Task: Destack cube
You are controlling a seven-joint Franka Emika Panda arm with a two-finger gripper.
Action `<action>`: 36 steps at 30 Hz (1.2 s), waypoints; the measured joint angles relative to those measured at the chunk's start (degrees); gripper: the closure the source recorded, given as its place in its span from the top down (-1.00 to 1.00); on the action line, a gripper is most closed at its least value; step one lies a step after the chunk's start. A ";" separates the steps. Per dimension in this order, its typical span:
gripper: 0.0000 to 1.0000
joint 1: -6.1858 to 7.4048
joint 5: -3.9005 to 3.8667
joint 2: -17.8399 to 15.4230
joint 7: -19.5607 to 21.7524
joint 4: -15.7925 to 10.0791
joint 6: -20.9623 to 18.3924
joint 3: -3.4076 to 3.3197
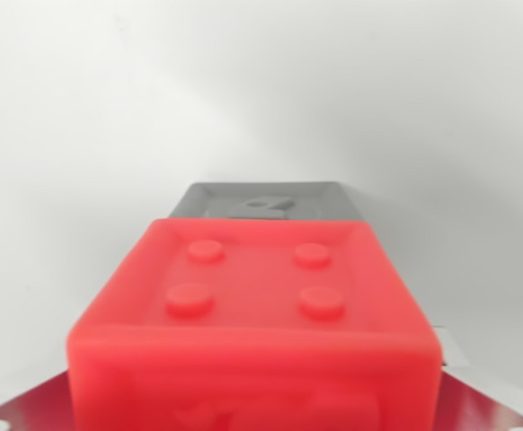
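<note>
At the lower left corner a metal tool finger point(14, 404) shows, bright and flat, with small holes. The red cube point(254, 332) fills the near middle of the wrist view, its top face carrying four round studs in a square. Just beyond its far edge sits a grey cube point(269, 199), only its top showing, with a raised mark. Around them spreads the plain white table point(82, 135). At the lower right is the other finger point(495, 404). The tool point(254, 409) has the red cube between its fingers, though I cannot tell whether it is gripped.
</note>
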 joint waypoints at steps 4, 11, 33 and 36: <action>-1.00 0.01 0.00 0.00 0.00 0.00 0.00 0.00; -1.00 0.01 0.00 0.00 0.00 0.00 0.00 0.00; -1.00 0.01 0.07 -1.60 -0.07 -0.15 -1.26 0.03; -1.00 0.00 0.12 -2.25 -0.10 -0.26 -1.81 0.06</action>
